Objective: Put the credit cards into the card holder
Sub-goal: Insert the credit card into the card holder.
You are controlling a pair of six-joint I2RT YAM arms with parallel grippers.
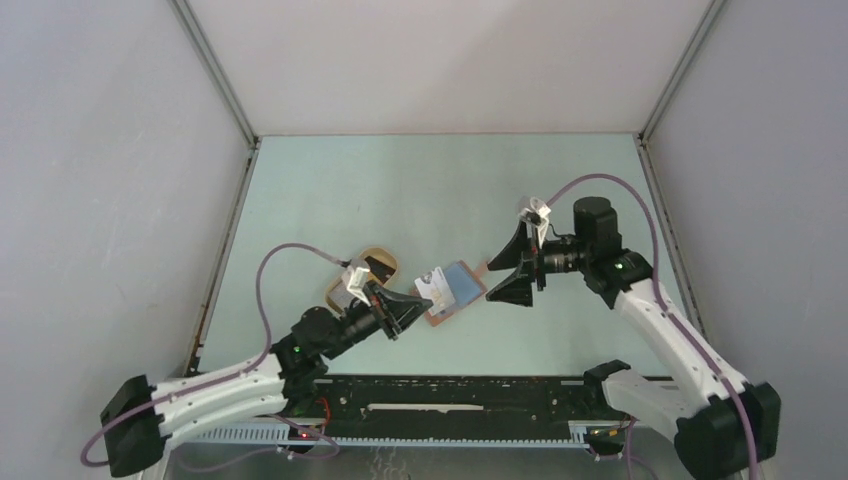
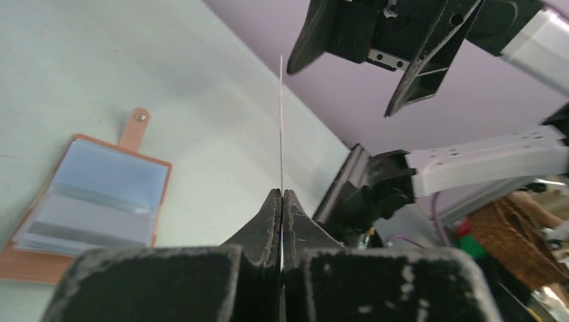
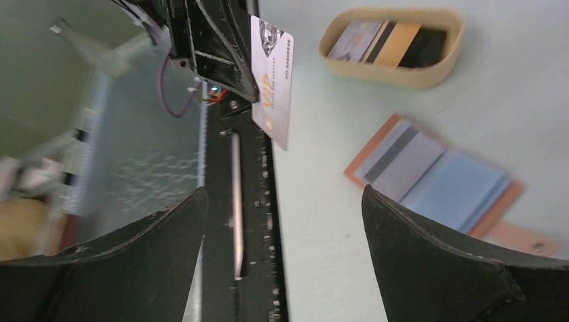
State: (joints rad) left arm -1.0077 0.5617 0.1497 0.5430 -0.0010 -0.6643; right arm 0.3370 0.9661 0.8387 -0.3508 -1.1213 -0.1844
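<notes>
My left gripper (image 1: 418,302) is shut on a white credit card (image 1: 432,286), which it holds roughly flat above the table. In the left wrist view the card (image 2: 281,121) shows edge-on, rising from between the closed fingertips (image 2: 274,201). The card holder (image 1: 458,288) lies open flat on the table just right of the card, its grey-blue slots (image 2: 100,194) facing up. My right gripper (image 1: 494,279) hangs open a little right of the holder, facing the card (image 3: 272,74), with nothing between its fingers (image 3: 416,228). More credit cards (image 3: 389,43) lie in the tan tray.
The pale tan oval tray (image 1: 345,288) sits left of the holder, partly under the left wrist. The holder's snap tab (image 2: 135,127) sticks out from one side of it. A black base rail (image 1: 450,392) runs along the near table edge.
</notes>
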